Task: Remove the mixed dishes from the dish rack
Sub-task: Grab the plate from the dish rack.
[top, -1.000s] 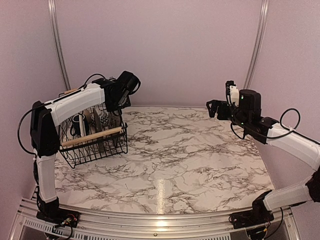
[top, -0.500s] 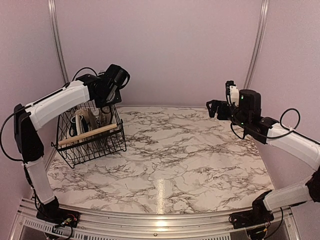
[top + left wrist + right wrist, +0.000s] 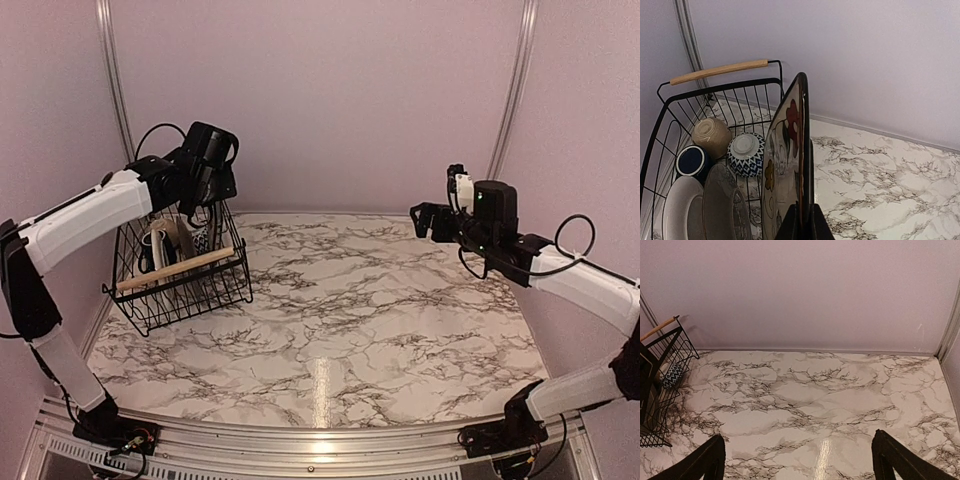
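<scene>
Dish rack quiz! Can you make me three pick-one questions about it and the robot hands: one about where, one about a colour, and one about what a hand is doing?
1. Where on the table does the dish rack stand?
A. far left corner
B. middle
C. near right corner

2. What colours is the zigzag-patterned bowl in the rack?
A. red and yellow
B. blue and white
C. green all over

3. What is the left gripper doing?
A. hanging open and empty
B. shut on a spoon
C. shut on a flowered plate held on edge

Answers:
1 A: the top view shows the rack at the table's far left, by the wall.
2 B: the left wrist view shows dark blue zigzags on white.
3 C: its fingers pinch the plate's edge.
</scene>
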Available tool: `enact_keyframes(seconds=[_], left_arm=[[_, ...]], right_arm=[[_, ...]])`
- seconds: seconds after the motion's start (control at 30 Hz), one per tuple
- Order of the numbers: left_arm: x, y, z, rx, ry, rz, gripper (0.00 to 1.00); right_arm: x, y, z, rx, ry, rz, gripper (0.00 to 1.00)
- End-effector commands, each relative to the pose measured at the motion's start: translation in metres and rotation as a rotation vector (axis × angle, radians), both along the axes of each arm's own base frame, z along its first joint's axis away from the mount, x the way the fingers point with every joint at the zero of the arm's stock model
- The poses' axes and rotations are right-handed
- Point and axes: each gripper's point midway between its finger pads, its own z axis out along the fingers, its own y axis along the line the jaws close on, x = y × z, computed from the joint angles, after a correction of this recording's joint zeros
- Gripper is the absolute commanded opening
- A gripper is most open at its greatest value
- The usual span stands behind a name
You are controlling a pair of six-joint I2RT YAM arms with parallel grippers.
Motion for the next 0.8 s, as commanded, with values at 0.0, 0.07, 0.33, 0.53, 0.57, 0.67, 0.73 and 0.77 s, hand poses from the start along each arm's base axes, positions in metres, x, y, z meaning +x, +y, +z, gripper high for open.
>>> enact_keyframes(seconds=[0.0, 0.07, 0.33, 0.53, 0.57, 0.67, 0.73, 0.77], left_arm=[[-0.005, 0.013, 0.122, -0.157, -0.336, 0.029, 0.0], [-0.008, 0.012, 0.134, -0.183, -0.367, 0.009, 0.0], [-0.015, -0.004, 0.176, -0.321, -0.436, -0.091, 0.0], [-0.028, -0.025, 0.218, -0.46, -0.503, -0.159, 0.0], [-0.03, -0.028, 0.224, -0.476, -0.512, -0.168, 0.0], [-0.035, -0.039, 0.235, -0.533, -0.524, -0.186, 0.0], [-0.036, -0.046, 0.234, -0.57, -0.52, -0.191, 0.0], [-0.036, -0.048, 0.233, -0.592, -0.519, -0.187, 0.0]], right_arm=[[0.003, 0.01, 0.012, 0.017, -0.024, 0.03, 0.99], [0.004, 0.011, 0.012, 0.017, -0.021, 0.034, 0.98], [0.009, 0.026, 0.013, 0.027, -0.018, 0.081, 0.99], [0.007, 0.069, 0.026, -0.009, -0.071, 0.148, 0.99], [0.006, 0.079, 0.03, -0.019, -0.085, 0.165, 0.99], [0.0, 0.111, 0.047, -0.051, -0.149, 0.219, 0.98], [-0.006, 0.136, 0.06, -0.073, -0.209, 0.259, 0.98], [-0.01, 0.147, 0.065, -0.085, -0.235, 0.279, 0.99]])
